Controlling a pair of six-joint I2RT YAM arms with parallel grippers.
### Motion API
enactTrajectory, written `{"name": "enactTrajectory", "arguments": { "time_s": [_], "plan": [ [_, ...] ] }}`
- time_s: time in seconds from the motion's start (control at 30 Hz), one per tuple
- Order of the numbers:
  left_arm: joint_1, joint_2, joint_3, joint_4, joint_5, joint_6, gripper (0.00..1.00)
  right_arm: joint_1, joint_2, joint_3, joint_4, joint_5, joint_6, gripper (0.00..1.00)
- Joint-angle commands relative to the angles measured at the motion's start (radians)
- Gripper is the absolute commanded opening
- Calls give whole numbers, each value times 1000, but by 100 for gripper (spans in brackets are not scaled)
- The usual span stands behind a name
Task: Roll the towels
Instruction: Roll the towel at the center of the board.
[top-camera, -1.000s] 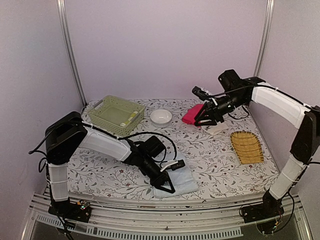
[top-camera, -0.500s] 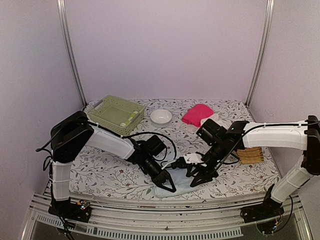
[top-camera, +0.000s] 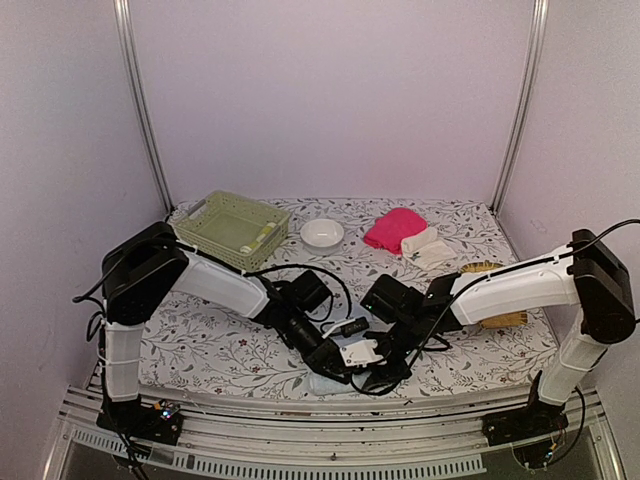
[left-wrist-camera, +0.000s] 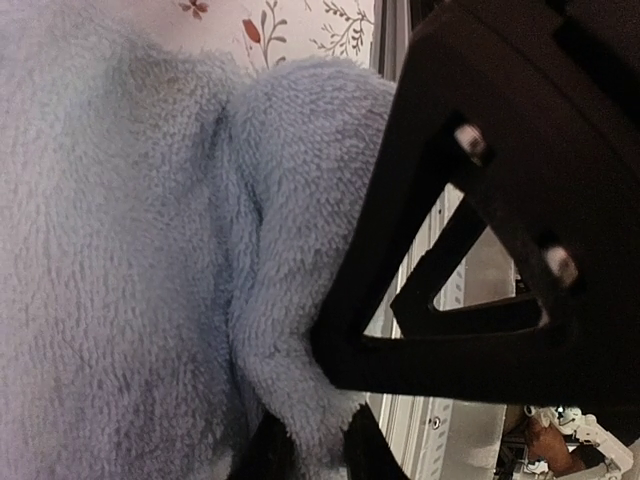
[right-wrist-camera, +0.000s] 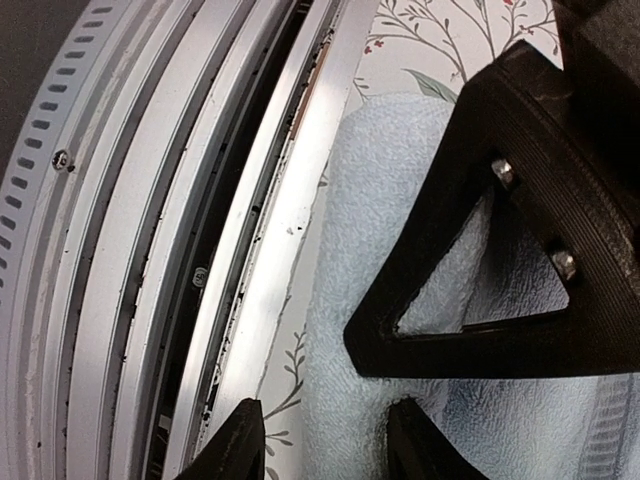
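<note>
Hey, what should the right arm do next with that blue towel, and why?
Probably close the right gripper on the edge of the blue towel: its jaws stand open over the cloth, while the left gripper pinches a fold.

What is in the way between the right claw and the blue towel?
Nothing visible. The right gripper hangs open just over the pale blue towel, and the left gripper pinches a fold of it.
</note>
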Motion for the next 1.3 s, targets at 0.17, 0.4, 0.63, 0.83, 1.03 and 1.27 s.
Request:
{"name": "enactTrajectory", "arguments": {
  "time_s": [0.17, 0.4, 0.63, 0.83, 1.03, 1.27],
  "plan": [
    [24, 32, -53, -44, -86, 10, 16, 6, 70, -51, 93, 147, 14, 43],
    [34, -3, -76, -16, -66, 13, 27, 6, 121, -73, 123, 226, 5, 41],
    [59, -191, -165, 47, -194, -17, 48, 4, 142, -50, 52, 156, 6, 14],
    [73, -391, -346, 171, -412, -101, 53, -37, 143, 15, -60, -35, 31, 10],
    [-2, -671, -560, 337, -739, -103, 53, -164, 241, 193, -254, -277, 44, 9],
    [-256, -824, -634, 487, -1049, 186, 54, -290, 447, 419, -527, -488, 15, 9]
  ]
}}
